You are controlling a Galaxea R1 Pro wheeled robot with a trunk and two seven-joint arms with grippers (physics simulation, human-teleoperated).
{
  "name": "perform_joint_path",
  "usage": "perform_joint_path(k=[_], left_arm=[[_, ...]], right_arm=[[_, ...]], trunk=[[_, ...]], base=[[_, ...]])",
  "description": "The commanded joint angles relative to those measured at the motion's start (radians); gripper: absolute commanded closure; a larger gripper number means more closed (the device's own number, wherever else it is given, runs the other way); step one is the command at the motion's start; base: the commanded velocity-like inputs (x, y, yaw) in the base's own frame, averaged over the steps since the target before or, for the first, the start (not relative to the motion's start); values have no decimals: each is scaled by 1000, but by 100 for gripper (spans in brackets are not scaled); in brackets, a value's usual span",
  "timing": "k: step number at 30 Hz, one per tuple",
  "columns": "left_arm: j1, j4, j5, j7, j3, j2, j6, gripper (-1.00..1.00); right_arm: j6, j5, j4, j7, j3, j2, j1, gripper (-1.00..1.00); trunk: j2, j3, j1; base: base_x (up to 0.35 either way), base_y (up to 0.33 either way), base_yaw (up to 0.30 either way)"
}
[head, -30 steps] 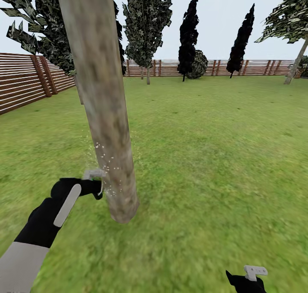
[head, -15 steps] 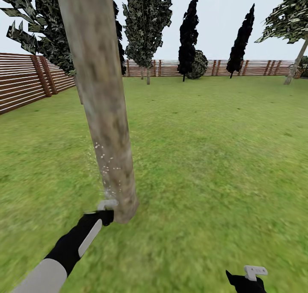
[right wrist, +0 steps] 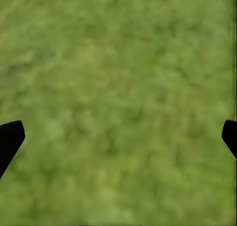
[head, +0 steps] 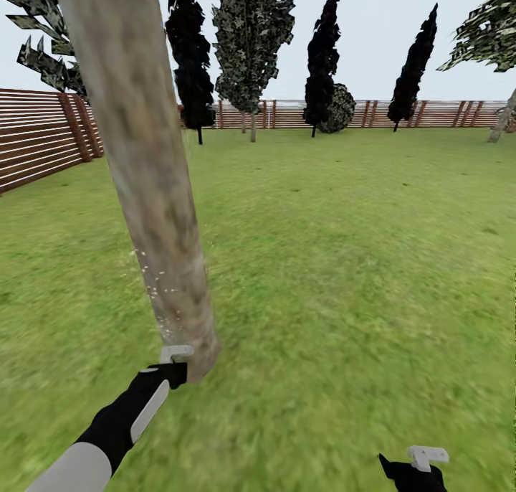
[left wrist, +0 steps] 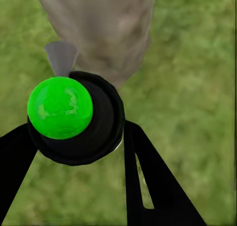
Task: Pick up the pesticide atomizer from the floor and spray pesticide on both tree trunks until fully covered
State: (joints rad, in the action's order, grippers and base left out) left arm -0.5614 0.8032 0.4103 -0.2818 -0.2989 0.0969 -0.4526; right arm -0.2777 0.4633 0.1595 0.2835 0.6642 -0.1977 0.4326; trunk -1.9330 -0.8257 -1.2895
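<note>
Reaching low — left claw [head: 174, 359] beside tree trunk [head: 143, 183].

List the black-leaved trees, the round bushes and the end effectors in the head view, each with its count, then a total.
Black-leaved trees: 3
Round bushes: 1
End effectors, left and right: 2
Total: 6

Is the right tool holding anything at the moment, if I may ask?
No, the right tool is open, its two fingertips spread wide with bare grass between them.
</note>
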Motion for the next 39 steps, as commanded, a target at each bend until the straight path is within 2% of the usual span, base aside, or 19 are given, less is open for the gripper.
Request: perform_joint_path(k=[1,6,23,28,33,39], left_arm=[[0,-2,-1,0,0,0,0,100],[0,-2,-1,0,-1,0,1,100],[0,-3,-1,1,-3,-3,1,100],[0,-2,1,1,-3,-3,2,100],[0,-2,1,1,-2,-2,2,100],[0,-2,1,1,-2,-2,2,100]], right_arm=[[0,0,0,0,0,1,0,-100],[0,0,0,0,0,3,0,-100],[0,0,0,0,0,3,0,-100],[0,0,1,1,0,3,0,-100],[-52,0,0,0,0,3,0,-100],[-54,1,0,0,0,3,0,-100]], trunk=[[0,0,0],[0,0,0],[0,0,0],[0,0,0],[0,0,0],[0,-1,0]], base=[[120,-265,0],[118,-265,109],[5,-275,276],[102,-273,41],[153,-267,1],[154,-266,120]])
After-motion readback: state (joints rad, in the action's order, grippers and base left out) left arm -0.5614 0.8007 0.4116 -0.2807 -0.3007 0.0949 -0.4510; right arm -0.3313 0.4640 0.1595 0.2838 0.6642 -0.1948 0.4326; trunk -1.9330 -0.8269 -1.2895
